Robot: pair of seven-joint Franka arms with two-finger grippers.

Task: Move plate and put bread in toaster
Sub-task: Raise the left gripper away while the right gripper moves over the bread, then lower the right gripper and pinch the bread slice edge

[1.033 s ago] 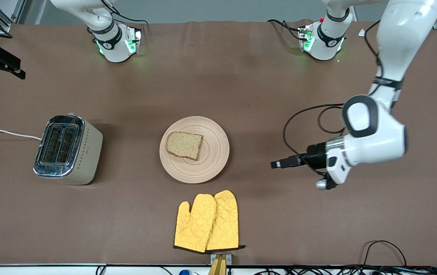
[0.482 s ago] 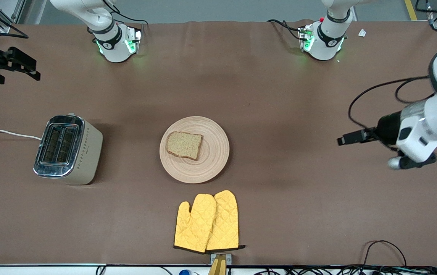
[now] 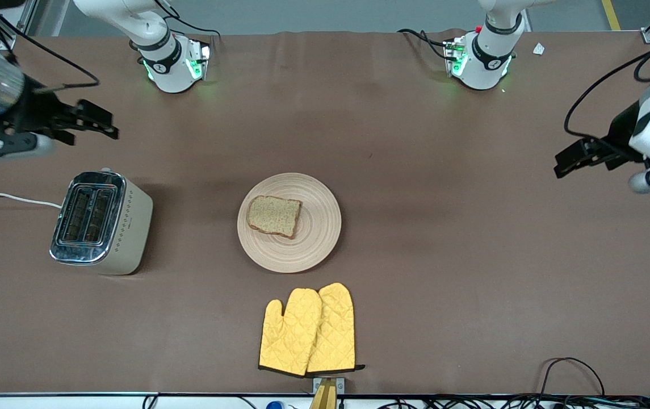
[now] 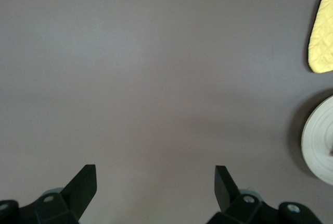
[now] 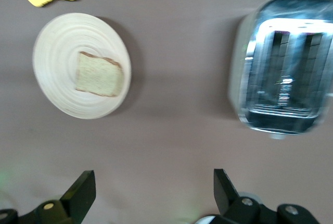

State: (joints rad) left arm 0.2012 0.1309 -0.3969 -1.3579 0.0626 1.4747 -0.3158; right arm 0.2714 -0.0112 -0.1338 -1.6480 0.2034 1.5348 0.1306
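Note:
The brown bread slice (image 3: 274, 215) lies on the pale round wooden plate (image 3: 316, 227) in the middle of the table; both also show in the right wrist view, the bread (image 5: 99, 74) on the plate (image 5: 62, 47). The cream toaster (image 3: 101, 223) with its chrome top stands toward the right arm's end, its slots empty; it shows in the right wrist view (image 5: 283, 86). My right gripper (image 3: 97, 122) is open and empty in the air over bare table beside the toaster (image 5: 154, 182). My left gripper (image 3: 571, 159) is open and empty over bare table at the left arm's end (image 4: 155, 179).
A pair of yellow oven mitts (image 3: 309, 329) lies nearer the front camera than the plate. The toaster's white cord (image 3: 9, 197) runs off the table's edge at the right arm's end. Cables (image 3: 571, 369) lie at the table's front edge.
My left arm has swung away from the plate toward its own end of the table. My right gripper has come in from the table's edge toward the toaster.

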